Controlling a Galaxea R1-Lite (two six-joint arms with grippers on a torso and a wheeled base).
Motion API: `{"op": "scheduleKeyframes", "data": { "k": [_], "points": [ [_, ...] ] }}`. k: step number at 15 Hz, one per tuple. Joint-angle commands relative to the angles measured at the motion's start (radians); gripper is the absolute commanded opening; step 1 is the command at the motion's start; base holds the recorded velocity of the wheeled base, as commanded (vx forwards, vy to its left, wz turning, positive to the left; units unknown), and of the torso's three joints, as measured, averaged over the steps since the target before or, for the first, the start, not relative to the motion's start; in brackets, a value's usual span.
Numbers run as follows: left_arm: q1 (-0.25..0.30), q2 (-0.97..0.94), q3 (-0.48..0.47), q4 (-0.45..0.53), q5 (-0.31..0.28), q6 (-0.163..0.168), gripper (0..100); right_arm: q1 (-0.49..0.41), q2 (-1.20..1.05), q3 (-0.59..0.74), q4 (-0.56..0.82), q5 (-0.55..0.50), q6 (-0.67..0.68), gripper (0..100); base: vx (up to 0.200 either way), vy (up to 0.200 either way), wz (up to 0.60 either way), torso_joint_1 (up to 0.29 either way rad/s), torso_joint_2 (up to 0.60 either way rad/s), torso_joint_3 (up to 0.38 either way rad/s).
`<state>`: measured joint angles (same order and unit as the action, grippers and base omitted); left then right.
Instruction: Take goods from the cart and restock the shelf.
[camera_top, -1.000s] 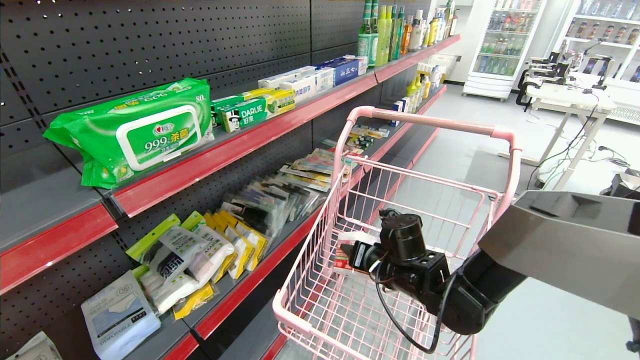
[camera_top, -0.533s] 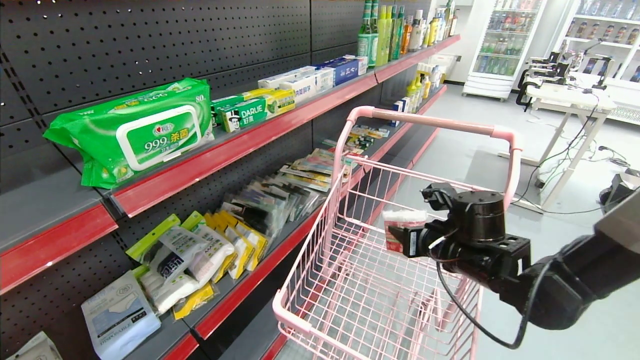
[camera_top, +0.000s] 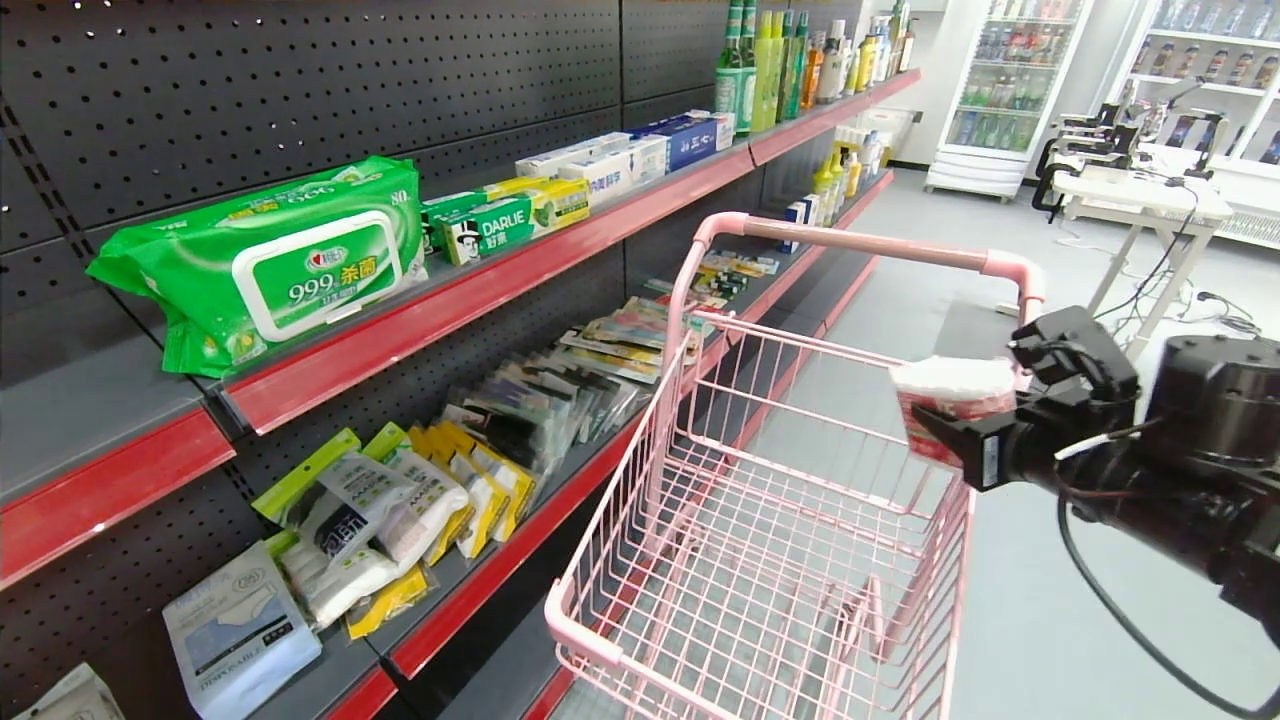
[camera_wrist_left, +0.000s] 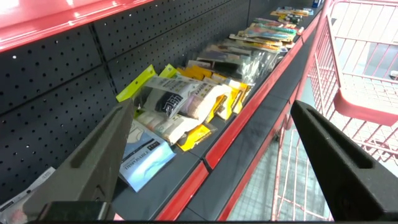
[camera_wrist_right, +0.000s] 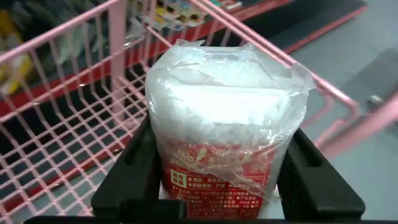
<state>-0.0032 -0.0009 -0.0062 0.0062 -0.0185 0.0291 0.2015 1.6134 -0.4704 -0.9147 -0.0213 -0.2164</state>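
Note:
My right gripper (camera_top: 992, 415) is shut on a small pack of white goods in clear wrap with a red label (camera_top: 940, 395). It holds the pack over the right rim of the pink cart (camera_top: 860, 245), near the handle. In the right wrist view the pack (camera_wrist_right: 227, 118) stands upright between the black fingers (camera_wrist_right: 134, 165), above the cart's wire basket (camera_wrist_right: 68, 99). My left gripper (camera_wrist_left: 211, 168) is open and holds nothing, low beside the lower shelf (camera_wrist_left: 249, 134). The cart basket looks bare inside.
The upper shelf (camera_top: 480, 295) carries a green wipes pack (camera_top: 270, 260), toothpaste boxes (camera_top: 560, 185) and bottles (camera_top: 770, 65). The lower shelf (camera_top: 560, 500) holds several packets (camera_top: 400, 500). A fridge (camera_top: 1010, 90) and a white table (camera_top: 1150, 200) stand far right.
My right arm has lifted the pack out of the cart basket, up and to the right, to the cart's right rim. The shelf goods have not moved.

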Motion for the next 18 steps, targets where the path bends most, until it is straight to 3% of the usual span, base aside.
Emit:
{"op": "scheduleKeyframes", "data": {
  "k": [1,9,18],
  "points": [
    [0.0,0.001,0.0,0.0,0.0,0.0,100,-0.109,-0.116,0.038,0.003,0.026,-0.051,0,0.0,0.0,0.0,0.0,0.0,0.0],
    [0.0,0.001,0.002,0.0,0.0,0.0,100,-0.287,-0.161,0.018,0.005,0.05,-0.1,0,0.0,0.0,0.0,0.039,-0.12,-0.078],
    [0.0,0.001,0.002,-0.002,0.0,0.0,100,-0.29,-0.164,-0.007,0.003,0.061,-0.138,0,0.0,0.0,0.0,0.21,-0.55,-0.34]
  ]
}}
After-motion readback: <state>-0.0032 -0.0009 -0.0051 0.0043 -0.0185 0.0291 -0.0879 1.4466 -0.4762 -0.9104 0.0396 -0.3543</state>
